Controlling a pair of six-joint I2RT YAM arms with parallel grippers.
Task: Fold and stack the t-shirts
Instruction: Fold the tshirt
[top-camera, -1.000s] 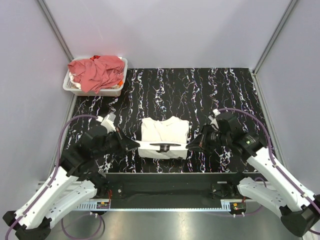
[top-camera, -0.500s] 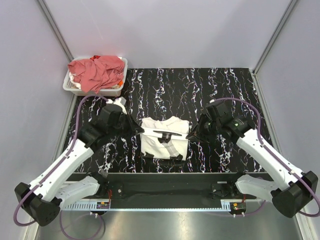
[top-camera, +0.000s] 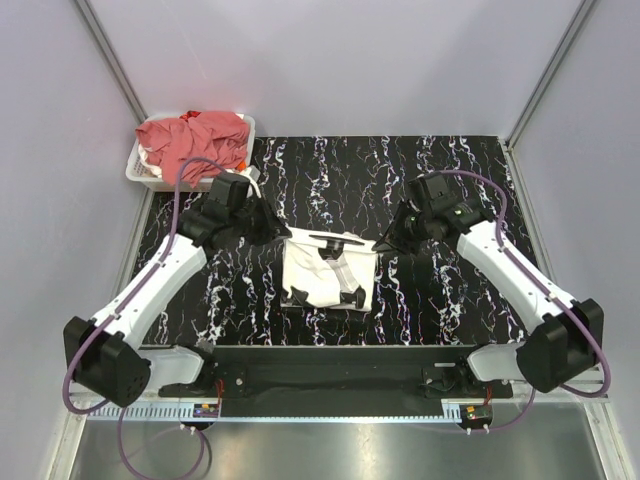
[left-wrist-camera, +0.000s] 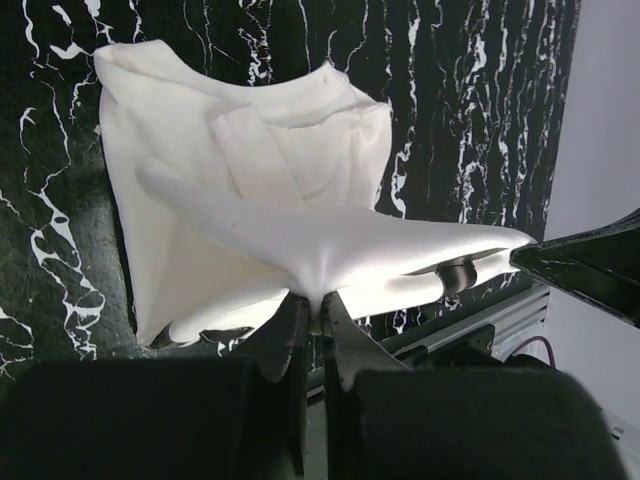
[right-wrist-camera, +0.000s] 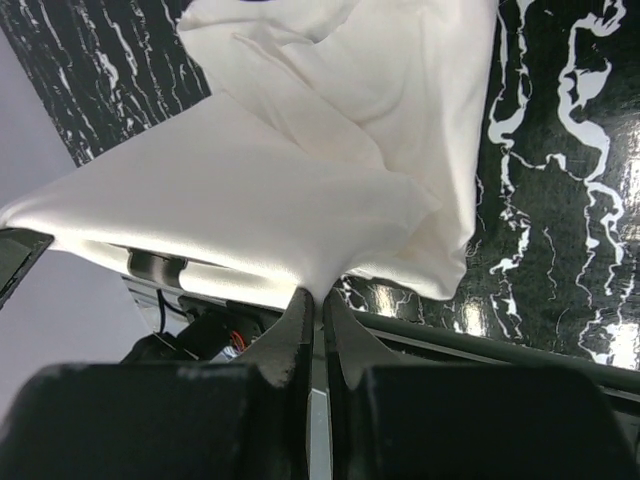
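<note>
Two grippers clamped tight, left gripper (left-wrist-camera: 312, 310) and right gripper (right-wrist-camera: 312, 300), on lifted edge of white t-shirt (top-camera: 325, 285) at centre of table (top-camera: 450, 190). Fold-over judged in hand; edge to be lowered flat, aligned, released. Salmon-red t-shirts (top-camera: 195, 140) heaped in basket (top-camera: 134, 171).

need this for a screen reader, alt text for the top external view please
Two robot arms stretch one edge of a printed white cloth t-shirt between them above a black marbled table, left jaws and right jaws each shut on it. A white plastic basket of salmon-red cloth t-shirts sits far left.
</note>
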